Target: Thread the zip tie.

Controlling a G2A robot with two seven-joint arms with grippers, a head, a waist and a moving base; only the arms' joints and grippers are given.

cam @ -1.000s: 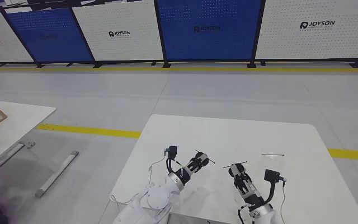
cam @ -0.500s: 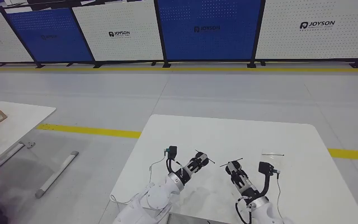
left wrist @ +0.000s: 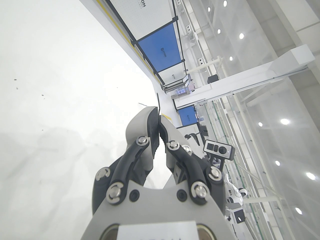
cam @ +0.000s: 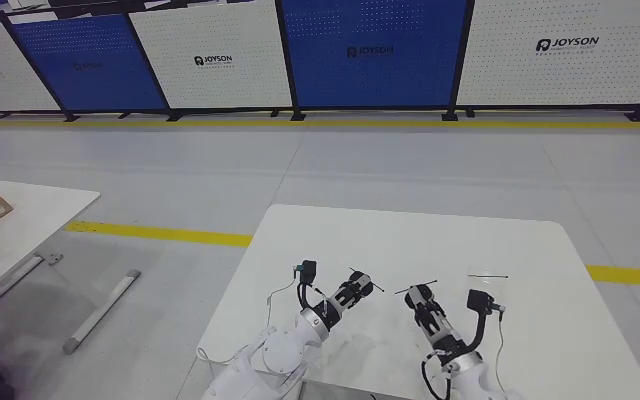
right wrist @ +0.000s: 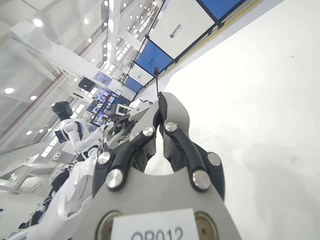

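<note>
Thin black zip tie, straight, head outward, pinched in right tool.

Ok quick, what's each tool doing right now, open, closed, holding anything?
Left tool: closed, holding a thin black plastic zip tie.
Right tool: closed, holding a second black plastic zip tie, its head end sticking out.

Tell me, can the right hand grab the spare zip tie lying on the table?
Probably not yet. The right hand is shut on its own zip tie. Nothing blocks the way, though: the spare zip tie lies alone on the bare table nearby.
</note>
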